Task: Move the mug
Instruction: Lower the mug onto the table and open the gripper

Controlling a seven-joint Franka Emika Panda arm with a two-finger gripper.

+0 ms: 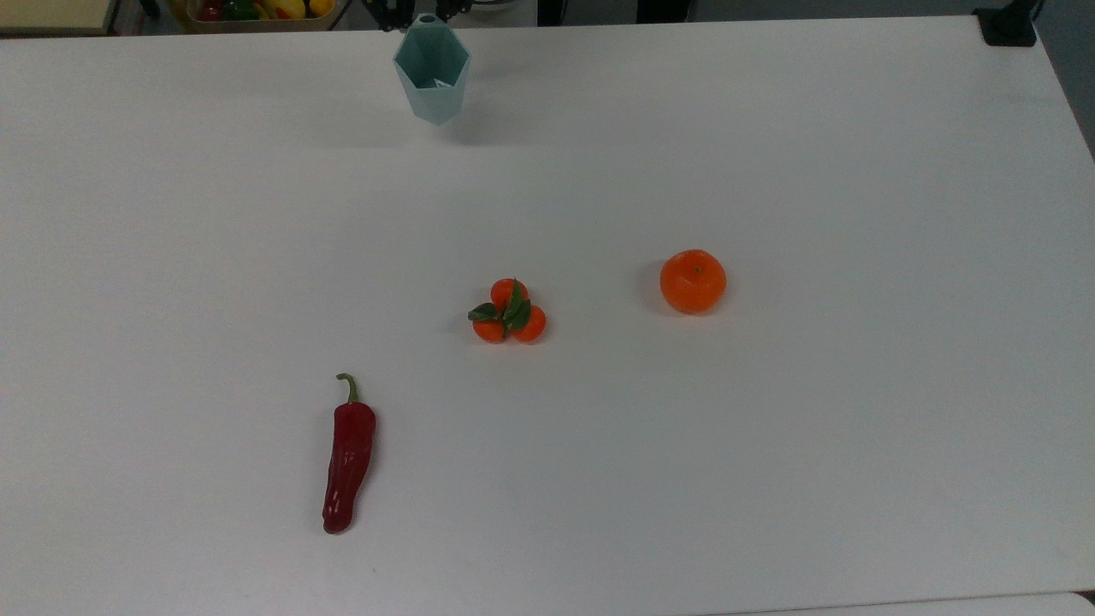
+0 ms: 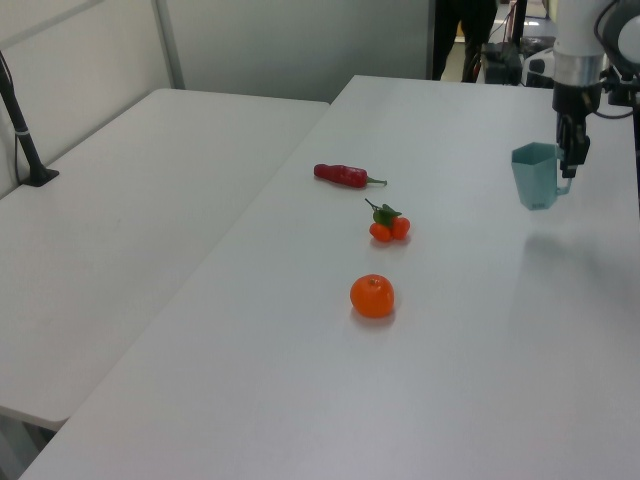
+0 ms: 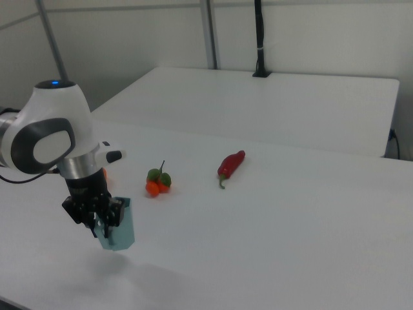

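Mug (image 1: 432, 68) beyond kumquats (image 1: 508, 311)

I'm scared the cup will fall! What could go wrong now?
The gripper pinches the mug just by its small handle tab, so it might swing or slip out. It also hangs close above the table, near the top view's far edge; lowered too fast, it could bump and tip. The fruit sits far off, so that's probably safe.

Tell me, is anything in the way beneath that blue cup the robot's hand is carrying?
Nothing visible is. The hand holds the mug by its handle over bare white table. The orange, small kumquats and red pepper lie well apart from it.
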